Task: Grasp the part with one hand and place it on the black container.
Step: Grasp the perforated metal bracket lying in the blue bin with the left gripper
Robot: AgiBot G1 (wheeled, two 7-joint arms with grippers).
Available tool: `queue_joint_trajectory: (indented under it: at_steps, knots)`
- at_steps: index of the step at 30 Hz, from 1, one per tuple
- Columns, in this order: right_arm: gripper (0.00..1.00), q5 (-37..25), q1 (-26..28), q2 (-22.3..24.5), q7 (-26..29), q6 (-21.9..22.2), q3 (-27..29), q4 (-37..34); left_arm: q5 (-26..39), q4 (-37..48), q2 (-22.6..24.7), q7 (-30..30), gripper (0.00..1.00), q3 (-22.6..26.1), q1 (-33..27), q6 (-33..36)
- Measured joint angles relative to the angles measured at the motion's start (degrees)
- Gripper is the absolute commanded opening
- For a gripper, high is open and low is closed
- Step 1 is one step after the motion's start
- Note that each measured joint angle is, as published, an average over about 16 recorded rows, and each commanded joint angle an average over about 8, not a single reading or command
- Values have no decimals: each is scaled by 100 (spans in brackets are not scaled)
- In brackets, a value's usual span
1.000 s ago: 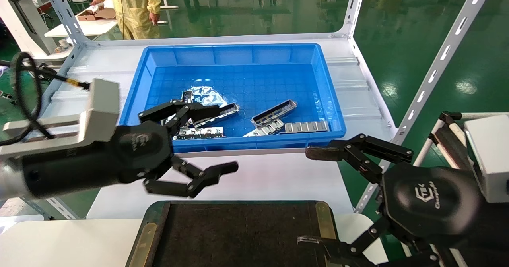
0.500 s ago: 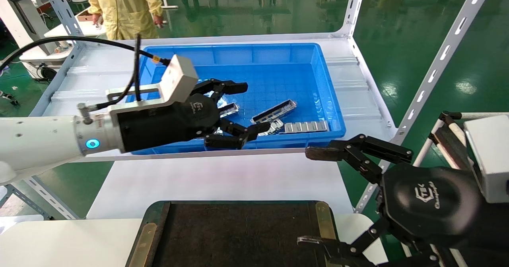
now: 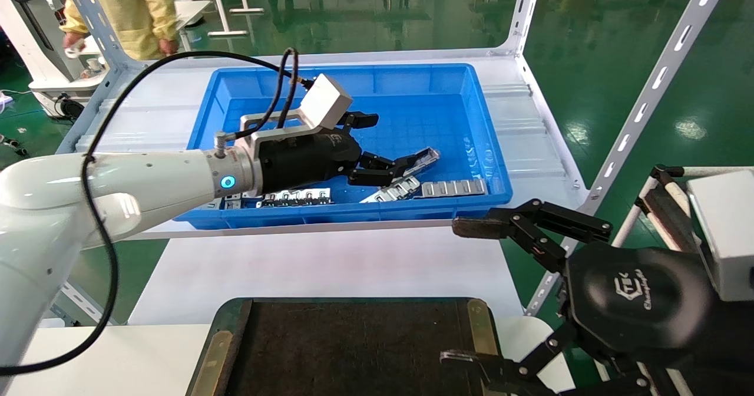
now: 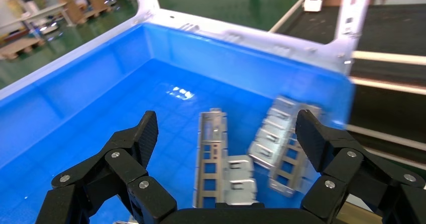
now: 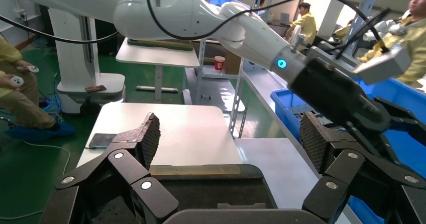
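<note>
The part (image 3: 426, 155), a grey channel rail with rectangular cutouts, lies on the floor of the blue bin (image 3: 383, 212). My left gripper (image 3: 389, 142) hovers open just over it, and one finger covers the rail's near end. In the left wrist view the part (image 4: 211, 148) lies lengthwise between the spread fingers (image 4: 145, 133), and nothing is gripped. The black container (image 3: 353, 343) sits at the near edge, with nothing on it. My right gripper (image 3: 459, 293) stands open beside the container's right edge, also seen from the right wrist as the right gripper (image 5: 231, 133) above the black container (image 5: 201, 189).
Flat silver stamped strips (image 3: 453, 188) lie near the bin's front wall, and more strips (image 4: 281, 143) lie beside the rail. White shelf uprights (image 3: 648, 95) rise at the right. A person in yellow (image 3: 135, 7) stands at the back left.
My left arm has swung forward and to the right, from in front of the bin into it, and its open gripper now hangs over the rail. The right arm has not moved.
</note>
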Motion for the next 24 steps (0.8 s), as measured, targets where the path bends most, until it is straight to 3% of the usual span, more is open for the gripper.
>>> queue_joint_trajectory:
  at_steps: [10,24]
  knots:
    - [100,1,0,1,-1,1,-2,0,19,693,419,241,100,247,-171,-647]
    - [100,3,1,2,-2,2,-4,0,-237,256,473,-244,100,1132,34,-1429]
